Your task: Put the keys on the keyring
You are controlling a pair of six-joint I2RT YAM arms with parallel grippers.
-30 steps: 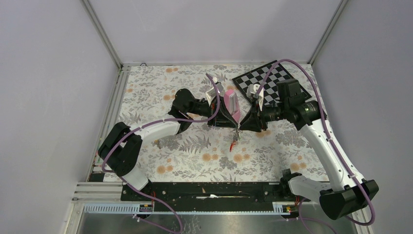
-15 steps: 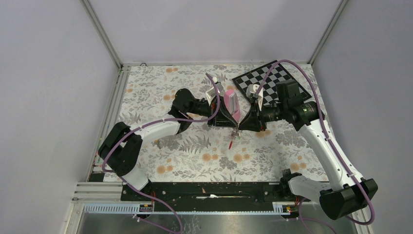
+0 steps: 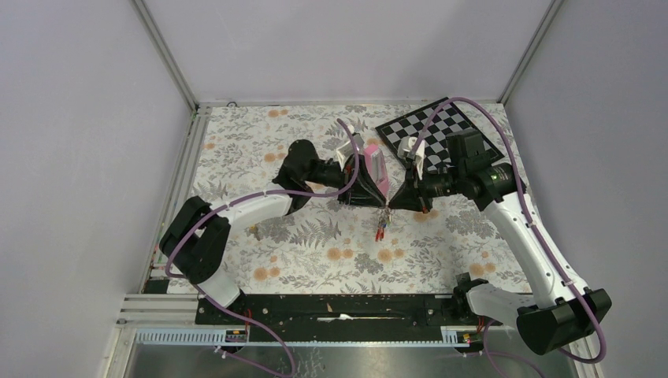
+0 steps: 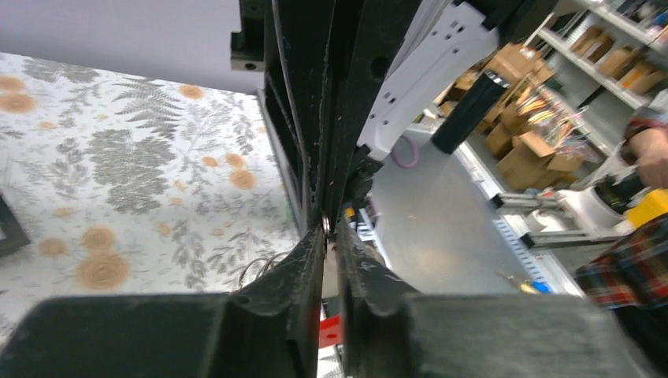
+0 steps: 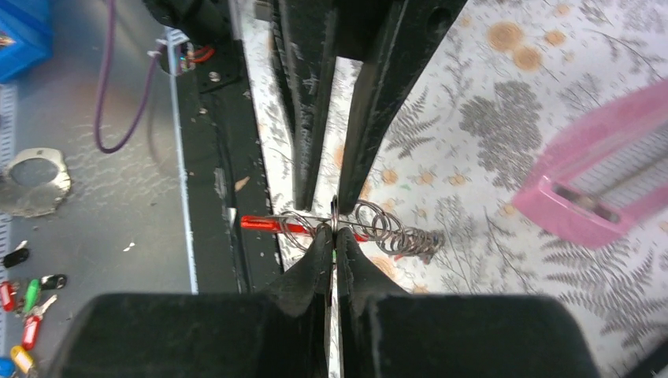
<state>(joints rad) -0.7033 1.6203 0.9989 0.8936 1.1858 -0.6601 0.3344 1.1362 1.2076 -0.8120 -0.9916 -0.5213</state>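
Observation:
Both grippers meet tip to tip above the middle of the flowered table. In the right wrist view my right gripper (image 5: pixel 334 235) is shut on a thin metal ring (image 5: pixel 334 209) seen edge-on. A red bar (image 5: pixel 268 224), seemingly the keyring's red side, and several small wire rings (image 5: pixel 386 227) hang just beyond it. From above, this bunch (image 3: pixel 380 227) dangles below the fingertips with red and green bits; single keys cannot be told apart. My left gripper (image 4: pixel 331 232) stands open by a narrow slit, the ring's edge (image 4: pixel 325 227) at its tip. A red piece (image 4: pixel 331 331) shows below its fingers.
A pink metronome-shaped pyramid (image 3: pixel 376 169) stands right behind the left gripper (image 3: pixel 381 203). A chessboard (image 3: pixel 437 126) lies at the back right, behind the right gripper (image 3: pixel 391 206). Off the table, coloured keys (image 5: pixel 24 307) lie on the grey floor beyond the black front rail (image 3: pixel 339 307).
The right gripper has closed onto the ring at the left gripper's tip. The left jaws have parted slightly. The hanging bunch has swung a little and hangs straighter.

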